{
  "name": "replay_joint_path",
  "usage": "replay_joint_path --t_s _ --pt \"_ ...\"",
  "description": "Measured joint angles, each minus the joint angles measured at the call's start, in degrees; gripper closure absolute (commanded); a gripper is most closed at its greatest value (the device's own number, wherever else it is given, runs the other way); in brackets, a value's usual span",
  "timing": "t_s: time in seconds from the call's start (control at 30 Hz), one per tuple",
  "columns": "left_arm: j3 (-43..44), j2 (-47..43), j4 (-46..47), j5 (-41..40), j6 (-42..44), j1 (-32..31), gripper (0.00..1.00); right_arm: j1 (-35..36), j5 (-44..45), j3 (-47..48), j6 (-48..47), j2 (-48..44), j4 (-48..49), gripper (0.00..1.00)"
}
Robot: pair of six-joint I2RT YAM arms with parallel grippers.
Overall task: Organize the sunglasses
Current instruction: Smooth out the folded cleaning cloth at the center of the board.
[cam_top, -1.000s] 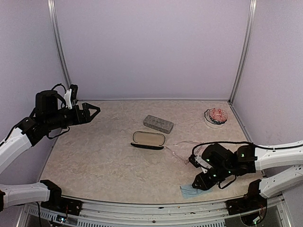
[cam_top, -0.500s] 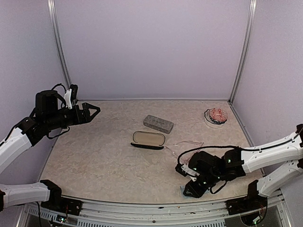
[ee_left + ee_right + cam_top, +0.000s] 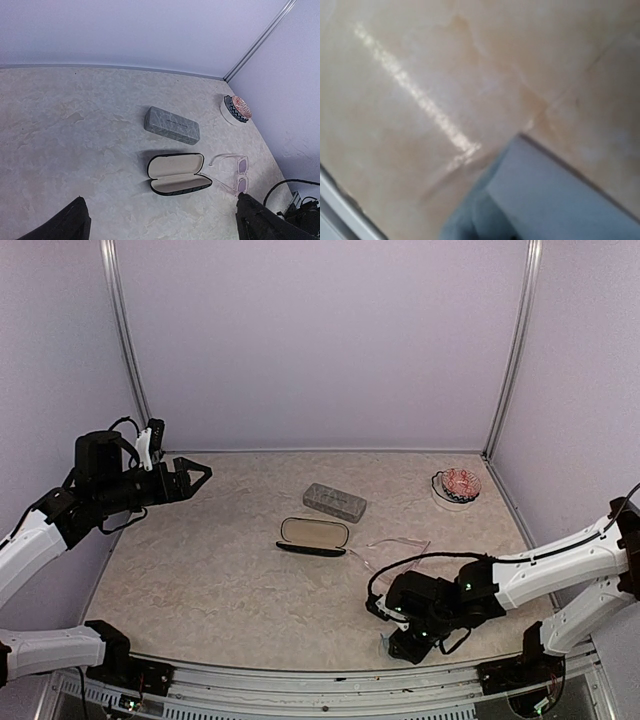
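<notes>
One pair of clear pinkish sunglasses [image 3: 240,164] on the table [image 3: 220,570].
Lies just right of the open black case [image 3: 175,172]; left gripper [image 3: 198,480] raised, fingers [image 3: 75,220] spread wide; right gripper [image 3: 405,640] low over a blue cloth [image 3: 560,200], opening impossible to tell.

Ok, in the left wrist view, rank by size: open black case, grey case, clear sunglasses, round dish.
Largest first:
open black case, though nearer the camera
grey case, close behind
clear sunglasses
round dish, smallest
</notes>
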Motion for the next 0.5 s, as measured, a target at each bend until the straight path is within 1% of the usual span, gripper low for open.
replay_joint_path --t_s 0.23,0.5 --pt "0.0 0.0 0.0 0.0 0.0 0.0 0.01 0.4 2.6 1.4 -0.1 0.1 -1.2 0.76" --pt "0.0 0.0 0.0 0.0 0.0 0.0 0.01 1.2 3.5 1.7 -0.7 1.8 -1.7 0.76"
